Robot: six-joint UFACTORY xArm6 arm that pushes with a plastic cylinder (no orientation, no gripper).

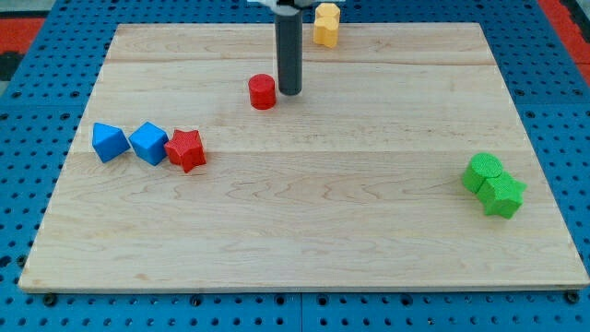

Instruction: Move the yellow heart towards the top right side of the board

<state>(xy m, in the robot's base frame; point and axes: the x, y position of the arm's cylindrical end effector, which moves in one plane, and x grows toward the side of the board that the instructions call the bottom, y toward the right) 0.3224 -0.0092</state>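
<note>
My tip rests on the wooden surface just right of the red cylinder — there are no fingers, only the rod. The yellow heart stands at the far edge, right of the rod. At the left are two blue blocks and a red star (side by side). Two green blocks touch at the right.

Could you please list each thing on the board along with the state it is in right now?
my tip: on the board, just right of the red cylinder
red cylinder: upright
yellow heart: at the top edge
two blue blocks: side by side
red star: touching the right blue block
two green blocks: touching
</note>
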